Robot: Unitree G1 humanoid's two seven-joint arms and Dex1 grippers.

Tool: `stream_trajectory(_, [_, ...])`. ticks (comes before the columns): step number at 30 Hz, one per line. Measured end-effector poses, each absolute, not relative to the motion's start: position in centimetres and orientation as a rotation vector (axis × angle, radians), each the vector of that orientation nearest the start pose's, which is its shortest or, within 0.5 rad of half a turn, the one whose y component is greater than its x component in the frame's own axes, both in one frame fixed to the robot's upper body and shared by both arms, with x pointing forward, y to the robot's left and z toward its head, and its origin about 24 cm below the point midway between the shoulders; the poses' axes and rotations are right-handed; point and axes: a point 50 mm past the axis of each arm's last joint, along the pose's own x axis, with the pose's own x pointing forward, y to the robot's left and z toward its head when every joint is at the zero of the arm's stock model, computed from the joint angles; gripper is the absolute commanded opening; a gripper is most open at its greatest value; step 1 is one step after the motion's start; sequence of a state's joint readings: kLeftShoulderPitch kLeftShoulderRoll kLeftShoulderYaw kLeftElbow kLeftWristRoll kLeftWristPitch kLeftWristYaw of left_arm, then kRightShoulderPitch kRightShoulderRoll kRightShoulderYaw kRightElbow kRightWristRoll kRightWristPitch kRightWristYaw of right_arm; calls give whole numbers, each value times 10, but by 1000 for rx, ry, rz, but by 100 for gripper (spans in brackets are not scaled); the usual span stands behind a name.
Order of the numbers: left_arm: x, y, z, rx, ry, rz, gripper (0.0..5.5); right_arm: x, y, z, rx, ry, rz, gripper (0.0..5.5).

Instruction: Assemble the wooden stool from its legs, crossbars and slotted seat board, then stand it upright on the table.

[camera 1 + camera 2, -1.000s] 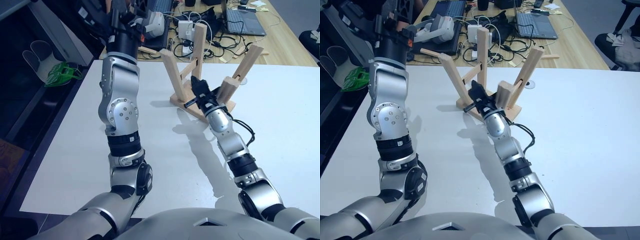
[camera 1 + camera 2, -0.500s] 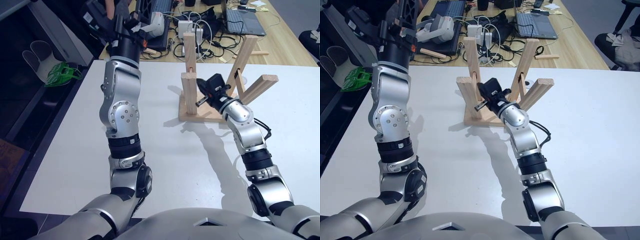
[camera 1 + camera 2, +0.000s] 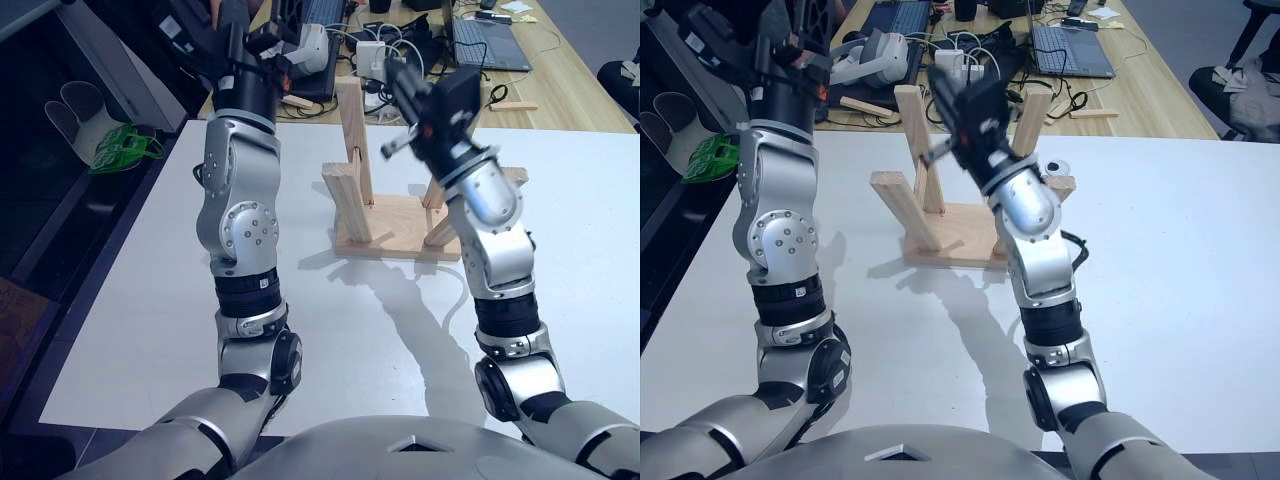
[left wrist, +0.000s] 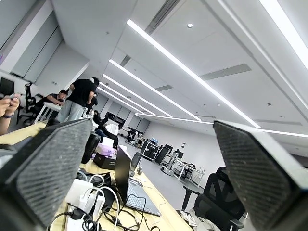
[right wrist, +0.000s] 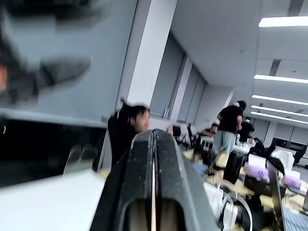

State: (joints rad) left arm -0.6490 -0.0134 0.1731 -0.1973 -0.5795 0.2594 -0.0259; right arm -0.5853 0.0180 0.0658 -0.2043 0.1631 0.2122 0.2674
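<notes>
Currently 1 stool [image 3: 392,222] is resting inverted on the desk [image 3: 140,290], its 4 legs [image 3: 911,130] pointing upward. The right gripper [image 5: 153,144] is hovering above with fingers clenched; the left gripper [image 4: 154,159] is holding its fingers released.

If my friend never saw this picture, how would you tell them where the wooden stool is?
Find the big white table in the middle. Near its far edge, just before the cluttered desk behind it, sits the wooden stool. It is upside down, with its flat seat board on the table and its legs poking up, and it is the only pale wood thing on the white top.
</notes>
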Motion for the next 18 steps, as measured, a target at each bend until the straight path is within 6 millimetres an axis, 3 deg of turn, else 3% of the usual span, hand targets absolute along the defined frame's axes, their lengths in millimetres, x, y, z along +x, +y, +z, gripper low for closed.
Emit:
stream_trajectory(6, [307,118,264,-555,-612,-381,465,299,-75,280,421,-554,530,2])
stream_trajectory(8, [308,120,265,-537,-614,-366,465,297,-82,293,457,-581,511,2])
stream_trajectory(13, [304,142,272,-304,-688,-170,465,276,-111,359,365,-856,374,2])
stream_trajectory(15, [300,154,261,-199,-657,-41,451,268,-136,380,299,-961,224,0])
stream_trajectory(16, [300,162,239,-158,-565,37,425,266,-156,386,226,-999,117,0])
stream_trajectory(18, [298,172,202,-112,-383,132,396,272,-190,378,39,-984,-66,0])
